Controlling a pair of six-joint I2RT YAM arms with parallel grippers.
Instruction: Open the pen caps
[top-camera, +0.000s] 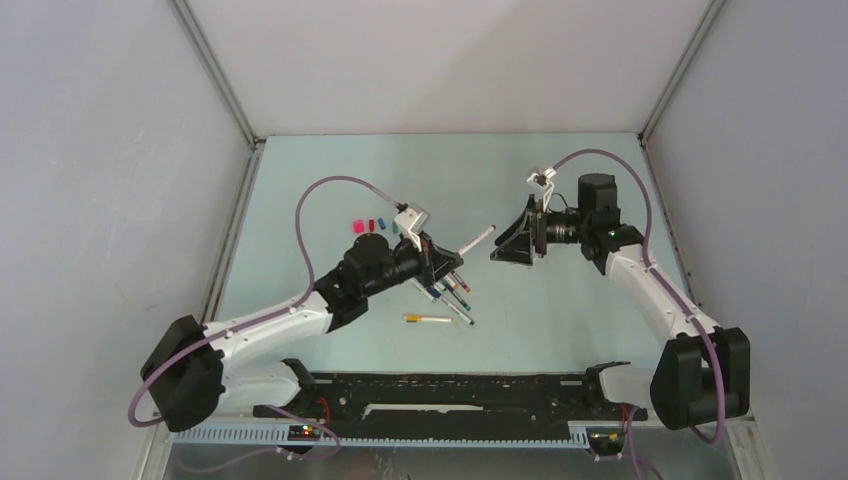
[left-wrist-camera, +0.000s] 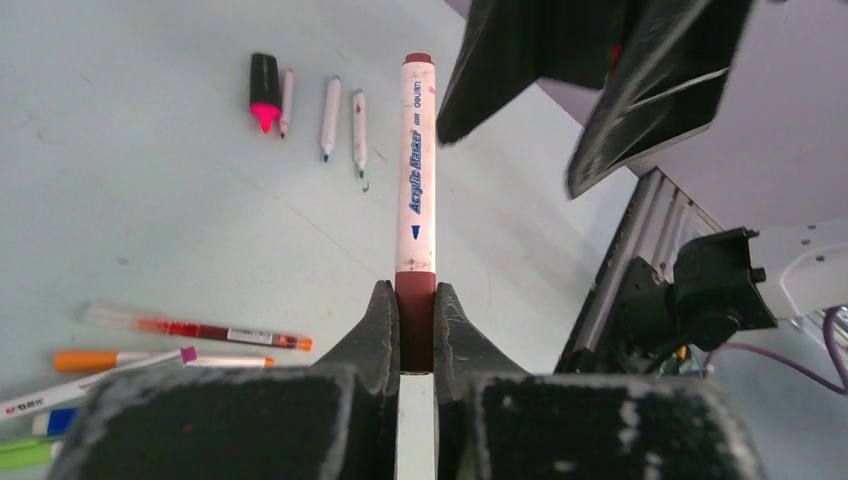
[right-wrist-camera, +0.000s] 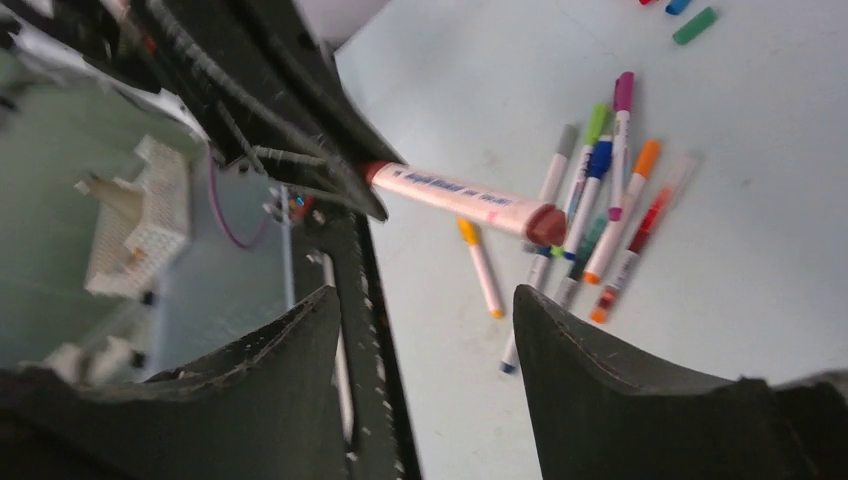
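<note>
With the left jaws clenched on the maroon end of the marker (left-wrist-camera: 417, 160), held above the worktop (left-wrist-camera: 150, 220), I judged the spread right jaws should close squarely on its barrel, then pull straight

**Top external view:** fixed high behind the arm bases (top-camera: 190, 375), looking down and forward over the whole table (top-camera: 560, 300), with the far wall (top-camera: 450, 60) at top.

**Left wrist view:** close, sighting along the left gripper (left-wrist-camera: 416, 320) and its clamped marker (left-wrist-camera: 417, 170) toward the right of the scene, where the right gripper (left-wrist-camera: 515, 150) fills the upper frame.

**Right wrist view:** close, facing back leftward and nearward between that gripper's spread fingers (right-wrist-camera: 600, 390).

All three views share the marker. Both wrist views share the loose pens (right-wrist-camera: 620, 150) on the table.
</note>
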